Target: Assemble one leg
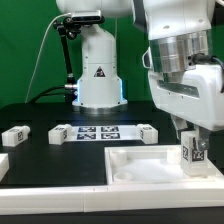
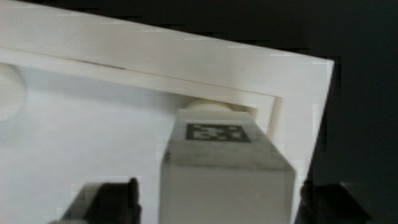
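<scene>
My gripper (image 1: 190, 143) is opening around a white leg (image 1: 190, 152) with a black-and-white tag that is upright over the near right corner of the white tray (image 1: 128, 152). In the wrist view the leg (image 2: 222, 150) is in the space between my two dark fingers (image 2: 118, 200). Its far end points at a small round peg or hole in the inside corner of the tray's raised rim (image 2: 178, 60). I cannot tell whether the leg's tip touches the tray.
Three more white legs lie on the black table: one at the far left (image 1: 15, 135), one left of the marker board (image 1: 60, 133), and one right of it (image 1: 148, 131). The marker board (image 1: 100, 131) lies in front of the arm's white base (image 1: 98, 75).
</scene>
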